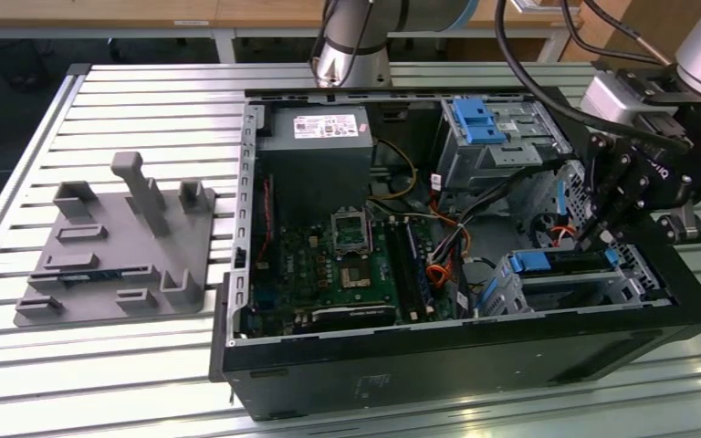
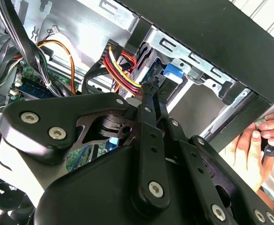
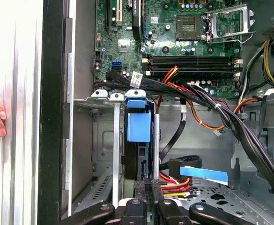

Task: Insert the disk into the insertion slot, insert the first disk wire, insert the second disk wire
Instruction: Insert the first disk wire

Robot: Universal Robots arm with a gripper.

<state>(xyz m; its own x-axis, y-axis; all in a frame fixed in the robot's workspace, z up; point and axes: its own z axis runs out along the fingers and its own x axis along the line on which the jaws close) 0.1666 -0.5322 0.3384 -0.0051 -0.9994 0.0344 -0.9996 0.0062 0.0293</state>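
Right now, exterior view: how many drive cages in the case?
2. The blue-latched cage near the power supply; the insertion slot by the gripper, the disk inside. More may be hidden.

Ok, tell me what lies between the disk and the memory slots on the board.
In the first wrist view a bundle of black cables with a white tag crosses between the disk and the memory slots.
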